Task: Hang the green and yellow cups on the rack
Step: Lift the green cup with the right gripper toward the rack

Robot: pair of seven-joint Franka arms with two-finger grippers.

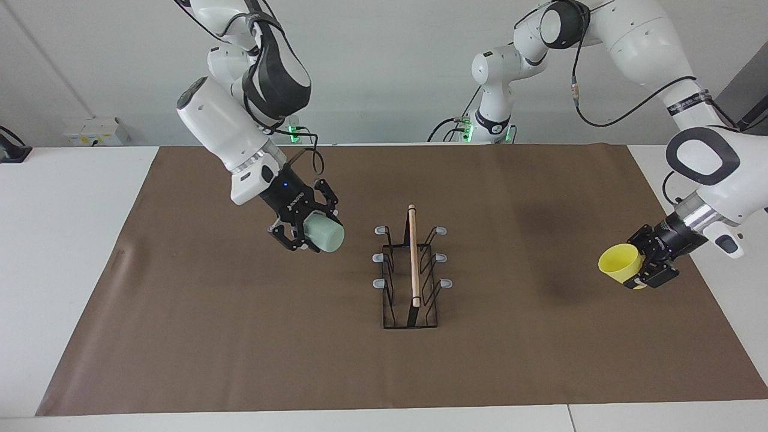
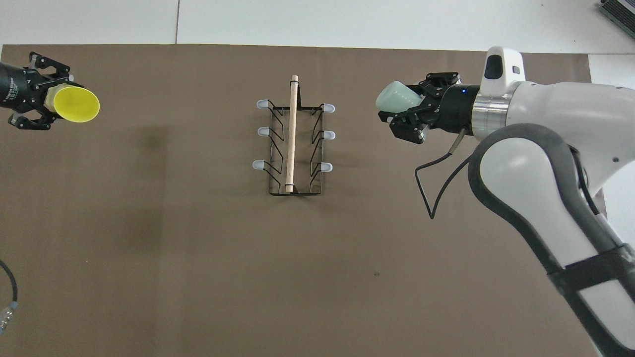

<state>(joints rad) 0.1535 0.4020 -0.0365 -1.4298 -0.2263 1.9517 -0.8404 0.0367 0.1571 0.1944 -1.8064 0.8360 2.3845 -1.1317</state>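
The black wire rack [image 1: 413, 264] with a wooden rod on top and grey-tipped prongs stands in the middle of the brown mat; it also shows in the overhead view [image 2: 292, 134]. All its prongs are bare. My right gripper [image 1: 312, 225] is shut on the pale green cup [image 1: 325, 234] [image 2: 397, 97], held on its side in the air beside the rack toward the right arm's end, its closed bottom pointing at the rack. My left gripper [image 1: 637, 261] is shut on the yellow cup [image 1: 620, 263] [image 2: 75, 103], held on its side over the mat's edge at the left arm's end, mouth toward the rack.
The brown mat [image 1: 240, 348] covers most of the white table [image 1: 60, 240]. A loose black cable [image 2: 436, 183] hangs from the right wrist. A wall socket box [image 1: 96, 131] sits past the table at the right arm's end.
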